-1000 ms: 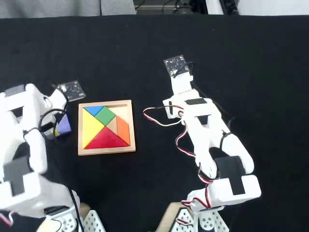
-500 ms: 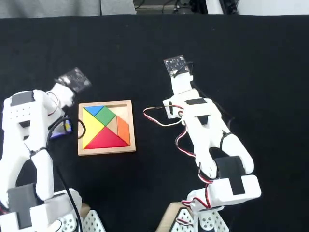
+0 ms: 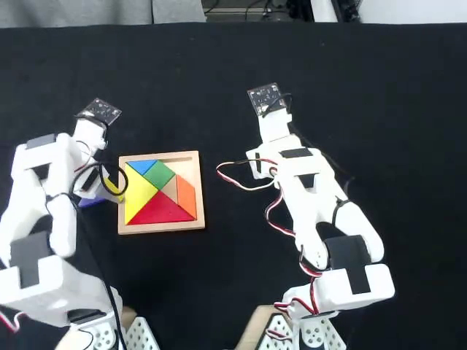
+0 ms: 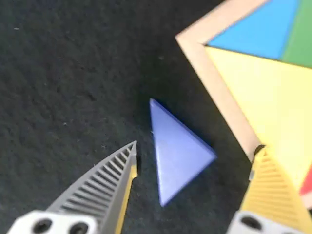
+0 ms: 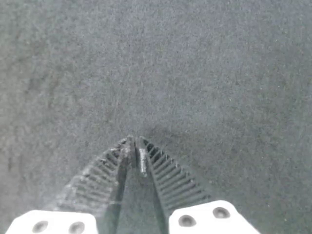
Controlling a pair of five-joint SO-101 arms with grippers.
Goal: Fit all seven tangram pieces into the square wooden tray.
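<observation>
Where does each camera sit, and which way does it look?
High view: fixed overhead, looking down on the tray and black cloth; left arm and right arm show.
Left wrist view: on the left arm, facing a blue triangle beside the tray; the open left claw shows.
Right wrist view: on the right arm, facing the cloth; the shut right claw shows.
Shared: high and left wrist views show the tray.
</observation>
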